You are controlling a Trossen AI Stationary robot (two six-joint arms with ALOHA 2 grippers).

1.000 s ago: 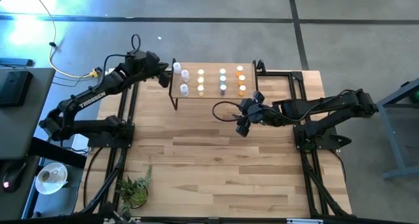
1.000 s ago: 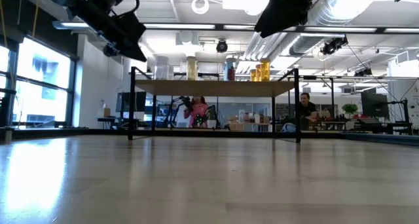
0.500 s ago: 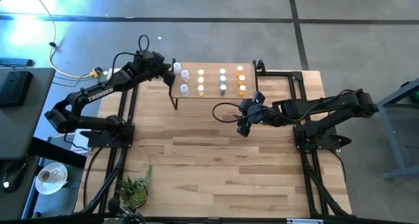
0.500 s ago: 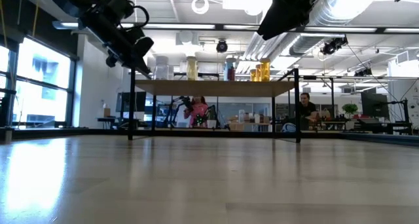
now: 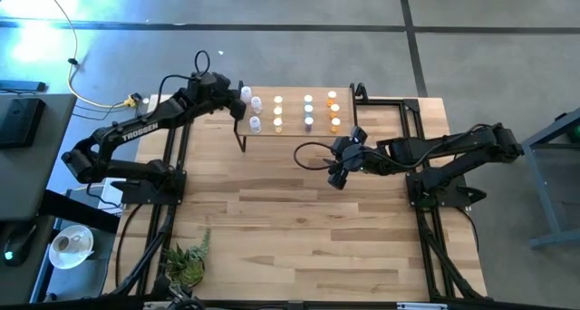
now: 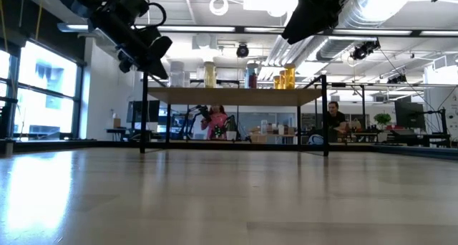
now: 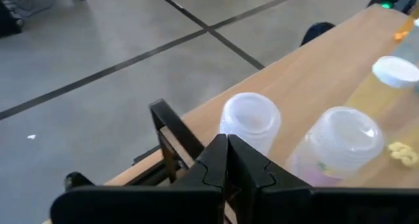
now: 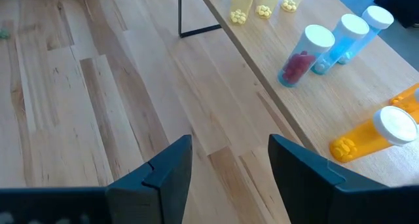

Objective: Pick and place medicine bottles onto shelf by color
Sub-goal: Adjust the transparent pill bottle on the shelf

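Now that my left tool [image 5: 237,106] has shifted slightly at the shelf's left end, fingers pressed fully together and holding nothing, it hangs just beside the nearest clear bottles [image 7: 251,121]. The shelf [image 5: 294,127] carries all the medicine bottles [image 5: 308,111] I can see, grouped clear, yellow, blue, orange; none lie on the bench [image 5: 299,219]. My right tool [image 5: 335,174] waits in front of the shelf's right end, fingers apart, empty. I judge sorting is about done
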